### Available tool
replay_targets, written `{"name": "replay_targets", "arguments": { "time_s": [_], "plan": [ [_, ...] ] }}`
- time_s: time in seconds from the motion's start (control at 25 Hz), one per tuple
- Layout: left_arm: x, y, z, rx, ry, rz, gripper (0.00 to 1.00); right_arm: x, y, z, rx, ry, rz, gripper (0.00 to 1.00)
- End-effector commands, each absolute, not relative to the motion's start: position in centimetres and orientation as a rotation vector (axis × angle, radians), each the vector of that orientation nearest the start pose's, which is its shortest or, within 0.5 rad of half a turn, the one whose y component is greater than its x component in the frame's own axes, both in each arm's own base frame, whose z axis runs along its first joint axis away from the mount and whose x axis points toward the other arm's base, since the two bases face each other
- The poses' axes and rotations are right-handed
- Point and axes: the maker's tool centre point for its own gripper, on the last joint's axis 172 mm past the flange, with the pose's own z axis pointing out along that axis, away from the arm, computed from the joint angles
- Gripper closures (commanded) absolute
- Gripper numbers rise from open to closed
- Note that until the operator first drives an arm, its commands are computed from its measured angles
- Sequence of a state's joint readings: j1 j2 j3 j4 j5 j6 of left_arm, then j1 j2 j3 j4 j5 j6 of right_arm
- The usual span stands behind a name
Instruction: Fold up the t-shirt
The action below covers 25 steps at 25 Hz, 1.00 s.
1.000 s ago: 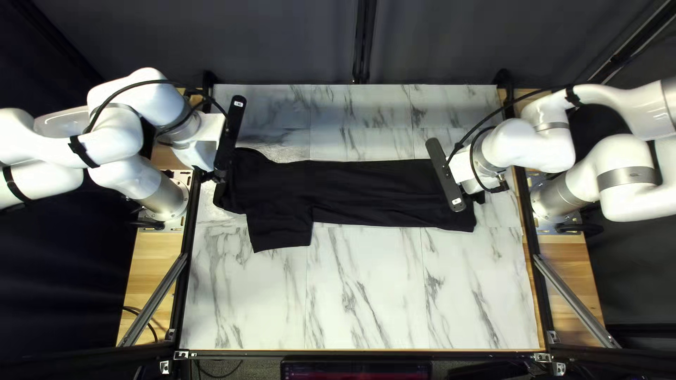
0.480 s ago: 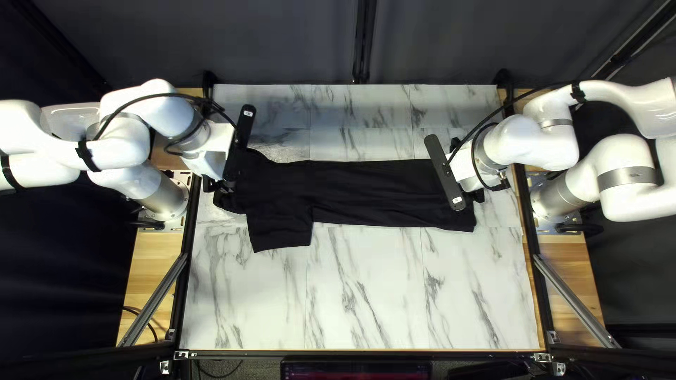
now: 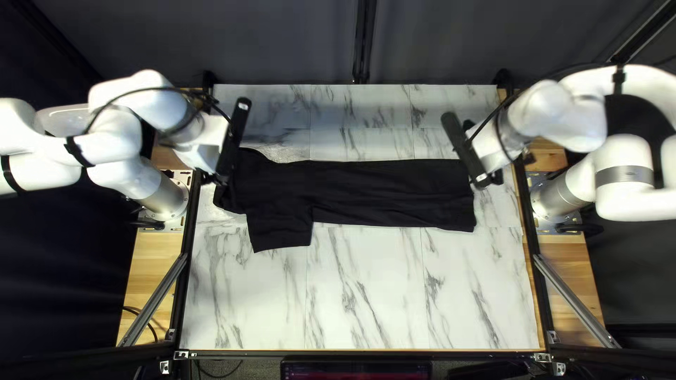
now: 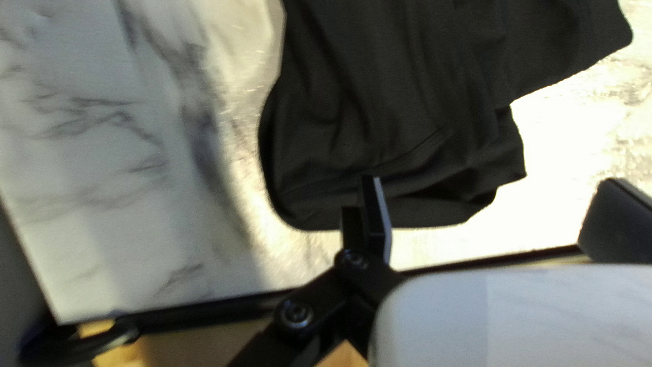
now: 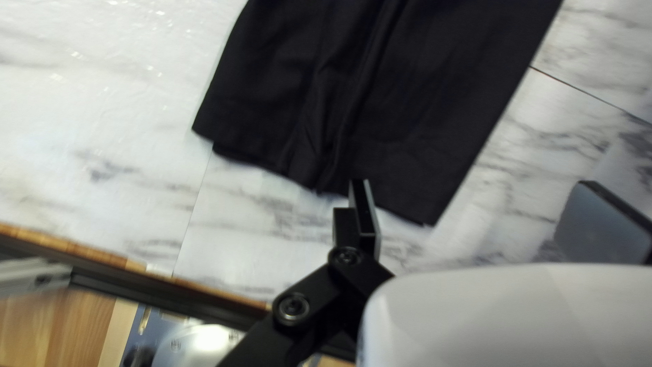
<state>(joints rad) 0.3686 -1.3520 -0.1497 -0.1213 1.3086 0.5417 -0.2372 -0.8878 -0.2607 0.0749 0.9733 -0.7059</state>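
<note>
Shirt: one black cloth t-shirt (image 3: pixel 380 190), laid long and narrow across the surface, from near its left edge in the top left view to well right of its middle.
Sleeve: short black sleeve (image 3: pixel 282 232) jutted toward the near edge, at the left part of the shirt.
Hem end: right end of the shirt in the top left view; edges slightly offset, soft creases running in from them.
Surface: white, grey-veined, marble-look panels (image 3: pixel 373 295), bare all along the near side of the shirt.
Left hand (image 3: pixel 218 179): at the shirt's left end. In its wrist view it was open, black fingers (image 4: pixel 373 211) wide apart, no cloth pinched. One fingertip overlapped the rounded black edge; the other was beside the shirt. Contact: could not tell.
Right hand (image 3: pixel 496 177): just off the hem end, at the right of the top left view. Also open by its wrist view, fingers (image 5: pixel 364 211) well apart and holding nothing. One tip lined up with the hem's edge; whether it touched, could not tell.
Backdrop: dark curtain (image 3: pixel 282 42) behind the far edge.
</note>
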Motion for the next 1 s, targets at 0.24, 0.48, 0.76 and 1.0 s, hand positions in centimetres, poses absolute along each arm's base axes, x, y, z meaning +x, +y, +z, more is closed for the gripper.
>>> {"name": "replay_targets", "arguments": {
  "time_s": [0.24, 0.48, 0.76, 1.0],
  "plan": [
    [18.8, 7.0, 26.4, -3.212, 0.208, -0.562, 0.0, 25.4, -5.6, 26.2, -2.959, -0.619, -0.448, 0.0],
    [20.7, 3.5, 28.3, -3.197, 0.178, -0.617, 0.0, 26.3, -1.8, 29.1, -2.983, -0.472, -0.434, 0.0],
    [21.9, 2.1, 27.3, -3.179, 0.232, -0.636, 0.0, 28.1, 3.1, 29.3, -3.055, -0.289, -0.344, 0.0],
    [21.9, 1.9, 27.2, -3.175, 0.256, -0.642, 0.0, 25.7, 3.4, 33.7, -3.104, -0.129, -0.282, 0.0]
  ]
}}
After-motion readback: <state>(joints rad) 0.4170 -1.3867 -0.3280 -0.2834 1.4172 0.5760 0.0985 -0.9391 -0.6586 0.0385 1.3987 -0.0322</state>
